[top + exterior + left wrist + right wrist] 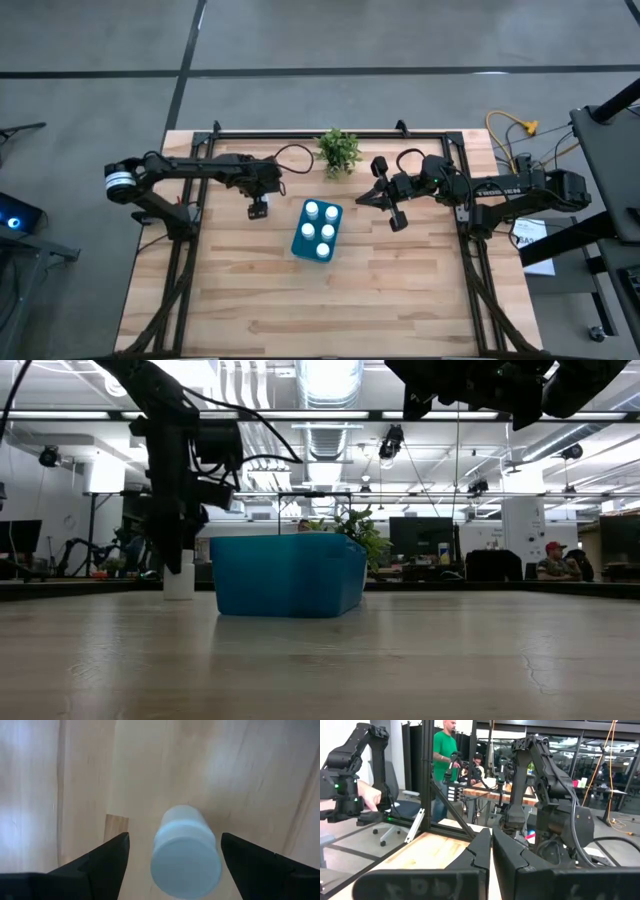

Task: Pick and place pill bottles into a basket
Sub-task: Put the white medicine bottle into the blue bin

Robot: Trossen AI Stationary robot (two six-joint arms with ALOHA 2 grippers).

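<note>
One white pill bottle (186,852) stands upright on the table, just left of the teal basket (300,243); it also shows in the low view (178,586). My left gripper (258,208) is open above it, pointing down, with one finger on each side of the cap and a gap on both sides. Several more pill bottles (318,232) stand in the basket, caps up. My right gripper (364,200) is shut and empty. It hangs well above the table, right of the basket, pointing level toward the table's left; it also shows in the right wrist view (491,845).
A small green potted plant (339,150) stands just beyond the basket, near the table's far edge. A black metal frame (300,133) runs along the far and side edges. The near half of the table (320,310) is bare wood. People stand in the room beyond.
</note>
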